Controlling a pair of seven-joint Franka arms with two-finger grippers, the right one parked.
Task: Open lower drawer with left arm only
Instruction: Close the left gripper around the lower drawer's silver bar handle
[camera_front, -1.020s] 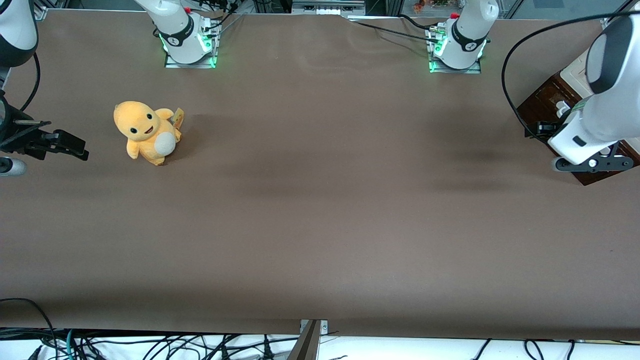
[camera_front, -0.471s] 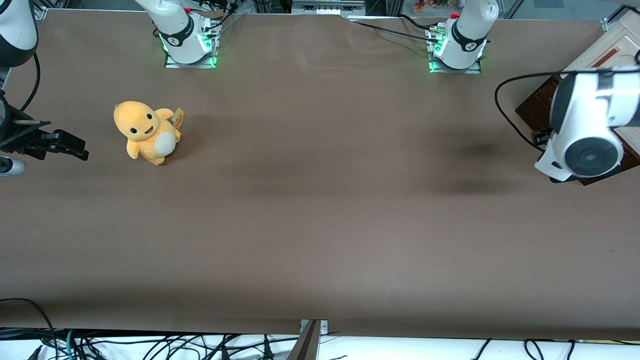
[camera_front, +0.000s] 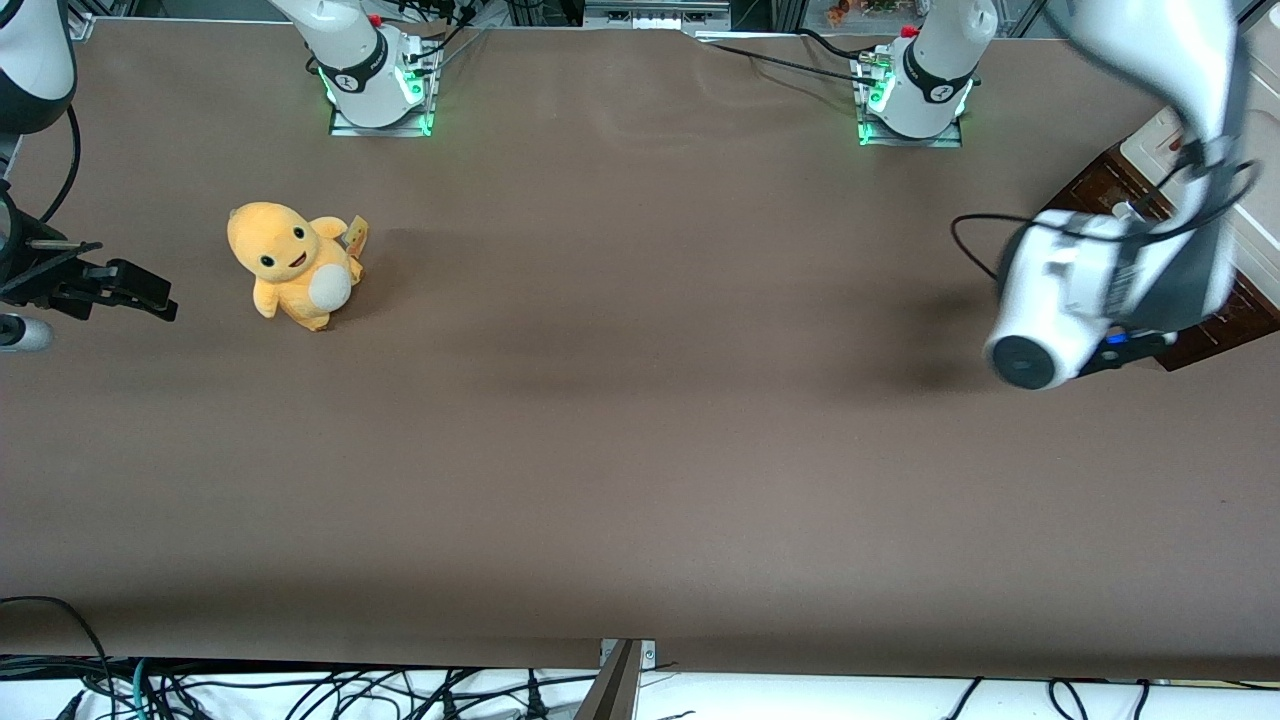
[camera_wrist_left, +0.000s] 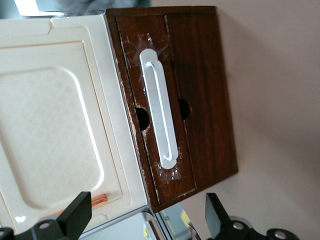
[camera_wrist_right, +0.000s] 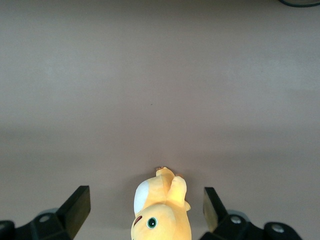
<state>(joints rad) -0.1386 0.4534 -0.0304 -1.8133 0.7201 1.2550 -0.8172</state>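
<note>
One left arm (camera_front: 1110, 270) is bent low over the desk (camera_front: 640, 400), tool (camera_wrist_left: 145, 217) spread wide, aimed at one shut lower drawer (camera_wrist_left: 172, 105); one plush toy (camera_front: 290, 262) is seen.

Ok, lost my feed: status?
Left arm's tool open, facing the lower drawer, apart from the upper one's white bar handle. Drawer shut. Nothing between them.

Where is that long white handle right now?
The white handle sits on the dark brown upper drawer front, beside the cream-white panel; the open claw hovers facing it, not touching.
</note>
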